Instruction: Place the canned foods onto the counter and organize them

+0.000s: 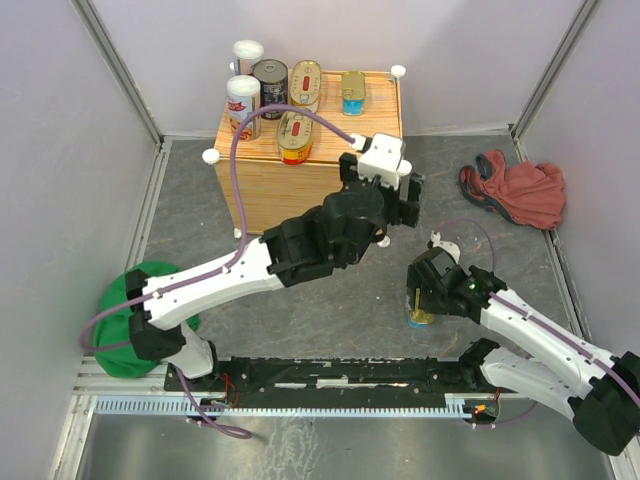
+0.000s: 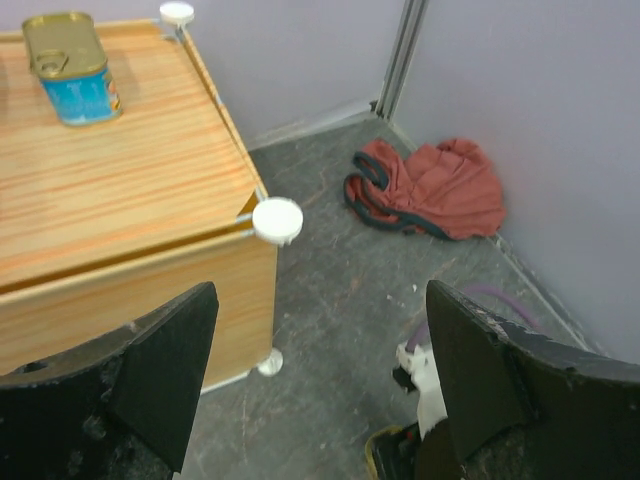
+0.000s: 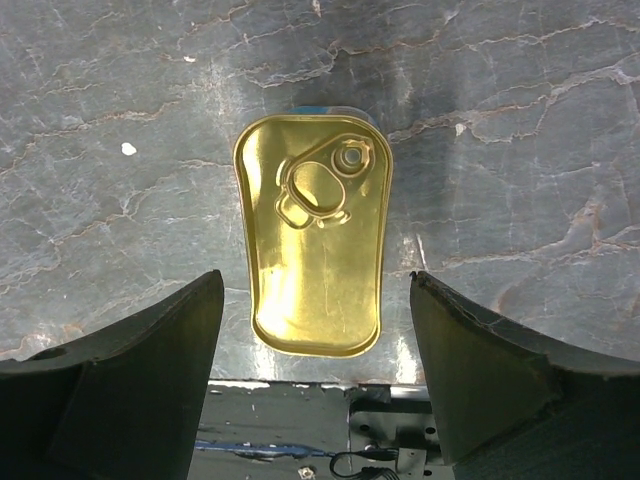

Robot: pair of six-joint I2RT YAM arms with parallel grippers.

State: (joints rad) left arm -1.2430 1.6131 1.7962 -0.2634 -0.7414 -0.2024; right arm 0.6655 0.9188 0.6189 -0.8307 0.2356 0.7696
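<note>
Under my right gripper, jaws wide and empty, lay the rectangular gold-lidded tin; the pickup, I judged, needed me lowered astride it. My left gripper gaped empty too.

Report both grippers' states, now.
Left gripper: open, empty, by the counter corner.
Right gripper: open over the gold tin, not gripping it.

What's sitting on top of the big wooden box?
Six cans: two tall white-lidded cans, a dark round tin, two oval tins, one gold-blue tin. From above, the left arm hides the box's near right corner.
</note>
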